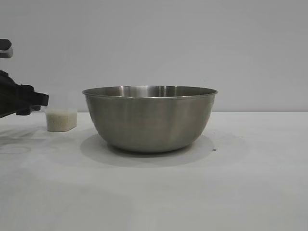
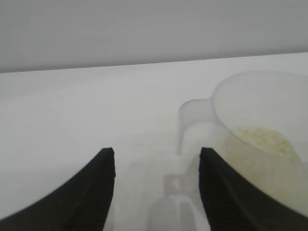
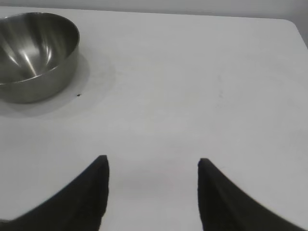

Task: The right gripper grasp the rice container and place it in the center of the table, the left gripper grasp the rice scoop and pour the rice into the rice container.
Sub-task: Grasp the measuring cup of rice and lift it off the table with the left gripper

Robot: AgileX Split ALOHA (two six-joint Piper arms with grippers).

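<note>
1. Large round brushed-steel rice container (image 1: 149, 120) sits mid-surface on the plain white surface (image 1: 250, 183), open room all round.
2. My left end effector (image 2: 156, 159), fingers apart and empty, points nearly level at the small frosted plastic rice scoop (image 2: 250, 139) holding white rice (image 1: 61, 119), handle just beyond the fingertips.
3. My right end effector (image 3: 153, 163) hovers spread and empty, well apart from the container.

The left gripper (image 2: 156, 168) has two matte black fingers (image 2: 96, 192), wedge-shaped and curving up to blunt points. The right gripper (image 3: 153, 178) has the same pair of black pointed wedges. From outside, the left arm (image 1: 19, 98) is a blocky black body with a pale grey part above it.
</note>
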